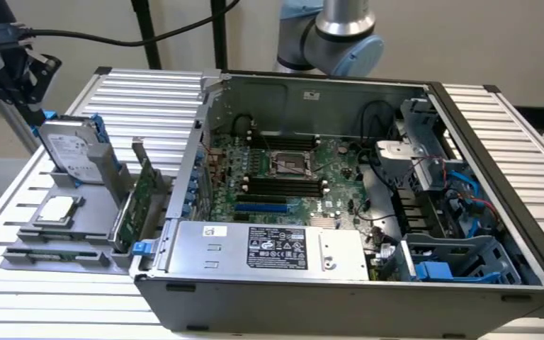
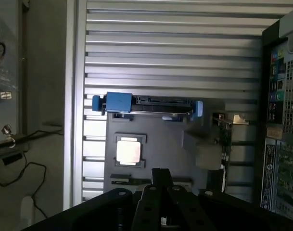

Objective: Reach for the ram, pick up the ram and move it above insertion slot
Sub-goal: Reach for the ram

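Exterior view. At centre, on a slatted table (image 1: 499,120), an open case (image 1: 348,297) with the motherboard (image 1: 291,177) exposed. Across the board's middle, a bank of black slots (image 1: 283,185). At the case's 9 o'clock, just beside its wall, a grey tray (image 1: 26,261). On the tray, at 12 o'clock, a drive (image 1: 69,149) standing in a blue bracket. At its centre, a CPU (image 1: 57,209) lying flat. At 3 o'clock, a card (image 1: 139,202) standing on edge. At 6 o'clock, the ram (image 1: 54,253), lying flat along the tray's near edge, well apart from the slots. At the case's 12 o'clock, behind its back wall, the arm (image 1: 343,35).

Wrist view. Looking down on the tray (image 2: 160,139), with the gripper (image 2: 160,172) above it and its fingers (image 2: 158,180) drawn together on nothing. Just past the fingertips, the ram (image 2: 129,181), a thin strip partly hidden behind the gripper; not touching. Beyond the ram, the CPU (image 2: 128,151). Beyond that, the drive (image 2: 151,102) with blue ends. Beside the tray, the card (image 2: 218,139), and next to it the case (image 2: 281,120). Past the drive, bare slats of the table (image 2: 175,48).
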Tool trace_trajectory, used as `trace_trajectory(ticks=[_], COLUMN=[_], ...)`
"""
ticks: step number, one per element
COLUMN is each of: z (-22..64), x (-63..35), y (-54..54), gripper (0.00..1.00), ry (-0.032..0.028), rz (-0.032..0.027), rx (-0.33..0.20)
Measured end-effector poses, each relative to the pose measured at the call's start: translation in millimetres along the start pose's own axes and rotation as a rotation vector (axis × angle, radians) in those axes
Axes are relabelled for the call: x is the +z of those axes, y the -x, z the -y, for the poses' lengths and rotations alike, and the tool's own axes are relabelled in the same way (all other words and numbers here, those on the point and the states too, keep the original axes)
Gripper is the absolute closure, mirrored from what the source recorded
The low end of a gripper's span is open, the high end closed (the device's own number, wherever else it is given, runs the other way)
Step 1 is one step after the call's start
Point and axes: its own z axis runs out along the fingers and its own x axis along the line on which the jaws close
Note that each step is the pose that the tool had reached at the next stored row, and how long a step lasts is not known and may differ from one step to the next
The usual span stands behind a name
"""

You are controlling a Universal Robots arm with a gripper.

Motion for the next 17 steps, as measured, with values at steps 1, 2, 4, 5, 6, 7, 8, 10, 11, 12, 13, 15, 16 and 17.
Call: trace_trajectory(ticks=[1, 2, 4, 5, 6, 7, 8, 10, 11, 12, 13, 15, 16, 17], z=[4.6, 9.1, 18.3, 22.8, 27.6, 32.1, 36.7, 45.7, 50.1, 54.4, 58.7, 67.2, 71.4, 75.5], x=[0.1, 0.2, 0.8, 1.1, 1.4, 1.9, 2.4, 3.3, 3.7, 4.0, 4.4, 5.1, 5.4, 5.7], y=[-0.1, -0.2, -0.4, -0.4, -0.5, -0.6, -0.7, -0.8, -0.9, -1.0, -1.1, -1.3, -1.3, -1.4], gripper=[0.89, 0.89, 0.89, 0.89, 0.89, 0.89, 0.89, 0.89, 0.89, 0.89, 0.89, 0.89, 0.89, 0.89], ry=[0.0001, 0.0001, 0.0, -0.0002, -0.0004, -0.0006, -0.0008, -0.0018, -0.0023, -0.0028, -0.0034, -0.0048, -0.0055, -0.0065], rz=[-0.0001, -0.0002, -0.0002, -0.0002, -0.0003, -0.0002, -0.0002, -0.0002, -0.0002, -0.0002, -0.0003, -0.0003, -0.0003, -0.0003], rx=[0.0, 0.0, 0.0, 0.0, 0.0, 0.0, 0.0, 0.0, 0.0, 0.0, 0.0, 0.0, 0.0, 0.0])
